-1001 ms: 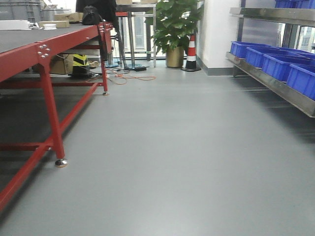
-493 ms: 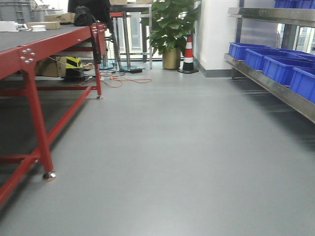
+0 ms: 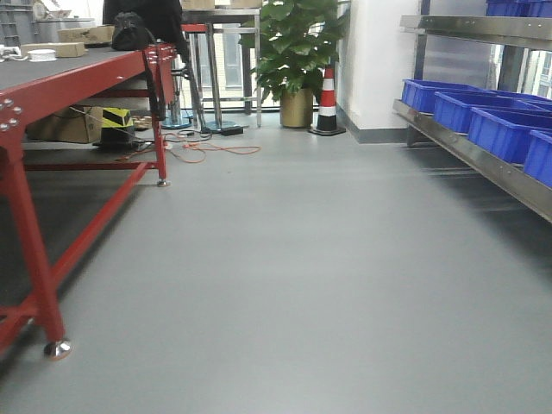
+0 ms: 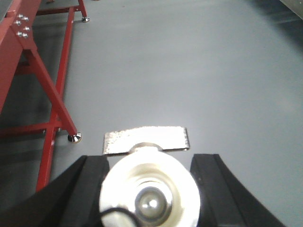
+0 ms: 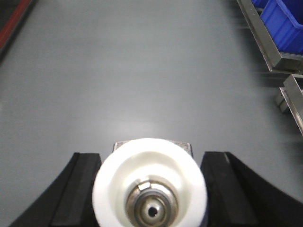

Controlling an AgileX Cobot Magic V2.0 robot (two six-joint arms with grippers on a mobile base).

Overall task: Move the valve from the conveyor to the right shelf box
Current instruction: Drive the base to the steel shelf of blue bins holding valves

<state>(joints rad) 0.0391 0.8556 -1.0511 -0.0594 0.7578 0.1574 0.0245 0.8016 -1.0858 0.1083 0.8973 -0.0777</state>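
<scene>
As seen from its wrist, left gripper (image 4: 149,161): closed around left valve (image 4: 149,187), which is blurred and cut off below.
Right gripper (image 5: 151,156): closed around right valve (image 5: 149,165), likewise cropped.
Conveyor (image 3: 60,73): cut off by the left frame edge.
Shelf boxes (image 3: 496,129): blue, insides hidden.

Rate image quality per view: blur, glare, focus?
Front view: far windows blown out, floor soft and faintly streaked. Left wrist view: held valve out of focus, glaring white. Right wrist view: the other valve is sharper, shelf edge smeared.
</scene>
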